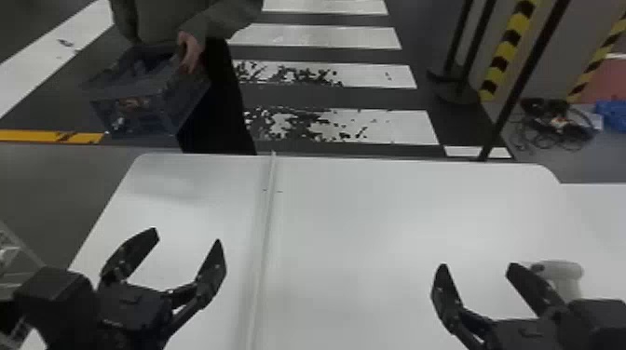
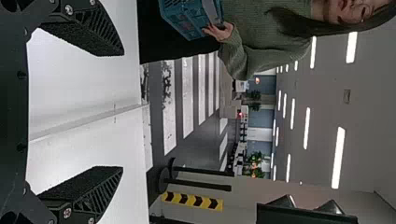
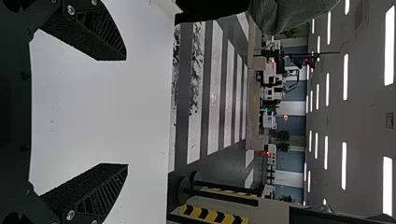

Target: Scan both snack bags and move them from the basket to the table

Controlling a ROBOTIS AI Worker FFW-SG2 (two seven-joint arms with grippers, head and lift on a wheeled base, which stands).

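Beyond the table's far left edge, a person's hand holds a blue basket (image 1: 135, 104); the basket (image 2: 187, 16) is teal in the left wrist view. What lies in it cannot be made out. Over the left part of the white table (image 1: 372, 209) is my left gripper (image 1: 186, 239), open and holding nothing; the left wrist view has the gripper (image 2: 122, 111) with its fingers wide apart. My right gripper (image 1: 477, 265) is open and empty above the table's right part, as the gripper (image 3: 127, 112) in the right wrist view confirms. A white scanner (image 1: 561, 274) stands beside its right finger.
A raised seam or strip (image 1: 268, 223) runs from front to back across the table, between the two grippers. Behind the table at the right are dark posts (image 1: 521, 79) and a bundle of cables (image 1: 554, 123) on the floor. A metal frame (image 1: 16, 265) stands at the left edge.
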